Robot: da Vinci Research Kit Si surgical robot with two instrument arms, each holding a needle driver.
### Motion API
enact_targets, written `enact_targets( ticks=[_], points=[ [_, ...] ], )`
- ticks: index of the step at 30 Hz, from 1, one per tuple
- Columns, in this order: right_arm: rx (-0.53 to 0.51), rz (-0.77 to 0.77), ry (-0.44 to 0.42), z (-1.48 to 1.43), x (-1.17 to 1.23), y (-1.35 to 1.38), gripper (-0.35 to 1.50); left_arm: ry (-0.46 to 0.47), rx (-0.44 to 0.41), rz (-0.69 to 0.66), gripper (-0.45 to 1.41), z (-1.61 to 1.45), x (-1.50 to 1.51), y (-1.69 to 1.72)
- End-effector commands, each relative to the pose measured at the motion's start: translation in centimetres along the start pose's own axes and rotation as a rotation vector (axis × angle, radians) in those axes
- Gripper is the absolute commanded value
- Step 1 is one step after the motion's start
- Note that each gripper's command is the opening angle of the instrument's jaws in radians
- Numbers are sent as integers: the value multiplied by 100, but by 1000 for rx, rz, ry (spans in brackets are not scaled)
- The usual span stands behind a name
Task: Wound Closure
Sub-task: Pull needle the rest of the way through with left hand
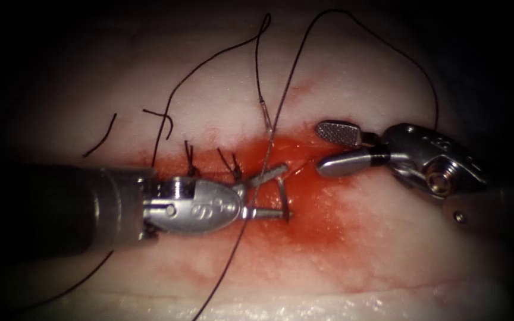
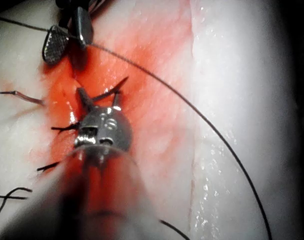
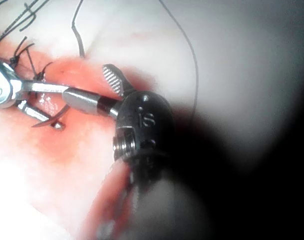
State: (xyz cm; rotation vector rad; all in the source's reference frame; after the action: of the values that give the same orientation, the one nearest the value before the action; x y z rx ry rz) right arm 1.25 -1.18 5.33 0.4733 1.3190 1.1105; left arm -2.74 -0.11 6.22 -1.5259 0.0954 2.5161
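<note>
The tissue [image 1: 352,71] has a cut [image 1: 304,156] running across it, wet with red fluid. My left tool [image 1: 282,193] comes in from the left with its jaws open at the cut's middle. The short curved needle [image 1: 282,199] stands between the two jaw tips, unclamped, and its near end is free of the tissue by the nearer jaw; it also shows as the needle [image 2: 112,89] and the needle [image 3: 48,120]. My right tool [image 1: 333,147] hovers open over the right part of the cut and holds nothing. A long dark thread [image 1: 295,65] crosses the left tool's jaws.
Two knotted stitches [image 1: 190,157] [image 1: 233,166] close the left part of the cut. Cut ends of thread [image 1: 99,141] lie on the tissue at far left. The thread loops high and comes down to the right tool's wrist [image 1: 435,107]. The tissue's front edge [image 1: 328,297] runs near.
</note>
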Motion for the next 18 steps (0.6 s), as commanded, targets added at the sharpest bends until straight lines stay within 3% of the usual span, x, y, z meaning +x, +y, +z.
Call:
enact_targets(
  ticks=[1, 4, 8, 11, 12, 15, 18],
  points=[
    [2, 1, 5, 7, -6, 1, 91, 2, -2, -2, -8, 5, -1, 1],
    [2, 1, 8, 7, -5, 2, 89, 12, 4, -4, -45, 3, 1, 0],
    [6, 2, 13, 6, -6, 1, 83, 44, -23, -92, -45, -1, 1, -2],
    [27, 1, 9, 4, -7, 0, 83, 118, -134, -316, -45, -7, 3, -6],
    [27, 1, 9, 4, -7, 0, 83, 118, -134, -316, -45, -7, 3, -6],
    [45, -5, 4, 4, -7, 0, 100, 144, -203, -465, -45, -13, 9, -12],
    [55, -6, 2, 4, -8, 0, 103, 165, -285, -624, -45, -21, 21, -19]
  ],
)
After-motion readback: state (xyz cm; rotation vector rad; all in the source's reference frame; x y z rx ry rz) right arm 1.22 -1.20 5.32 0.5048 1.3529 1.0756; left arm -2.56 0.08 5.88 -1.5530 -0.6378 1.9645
